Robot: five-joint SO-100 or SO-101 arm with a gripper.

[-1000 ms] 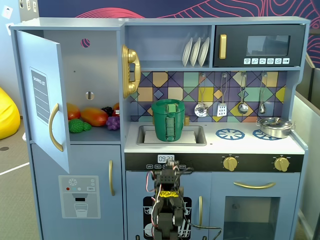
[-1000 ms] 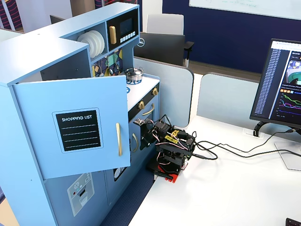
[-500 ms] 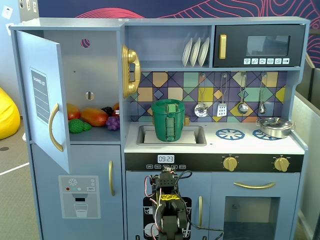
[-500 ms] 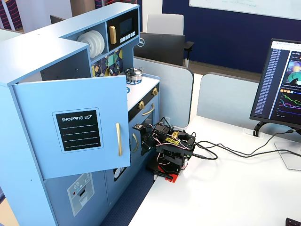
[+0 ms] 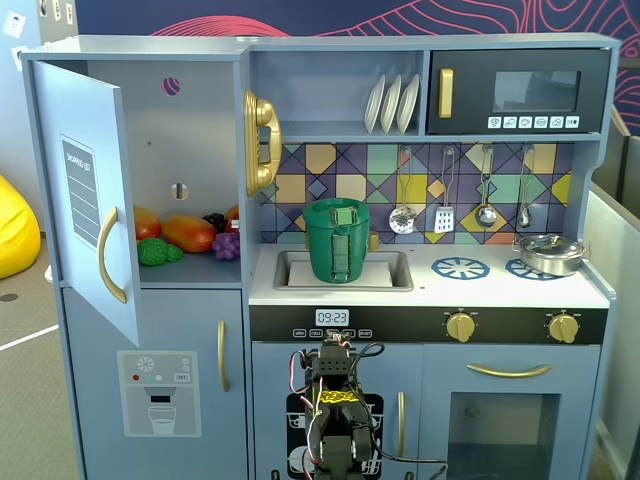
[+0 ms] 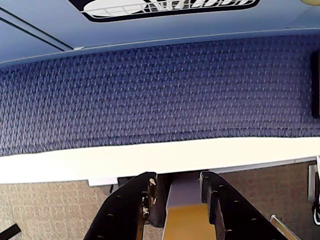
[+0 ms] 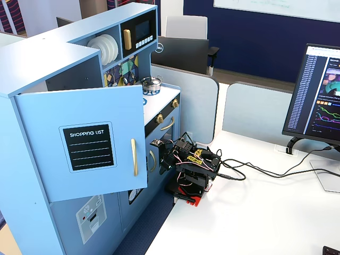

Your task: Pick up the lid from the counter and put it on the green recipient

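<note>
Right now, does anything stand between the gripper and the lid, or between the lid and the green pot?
Nothing separates the lid from the green pot: it already appears to sit on top, in the sink. The gripper hangs low before the toy kitchen, so the counter's front edge lies between it and the lid.

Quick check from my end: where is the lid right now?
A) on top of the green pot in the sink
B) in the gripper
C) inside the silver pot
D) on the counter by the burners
A: in a fixed view the lid sits on the green pot in the sink.
</note>
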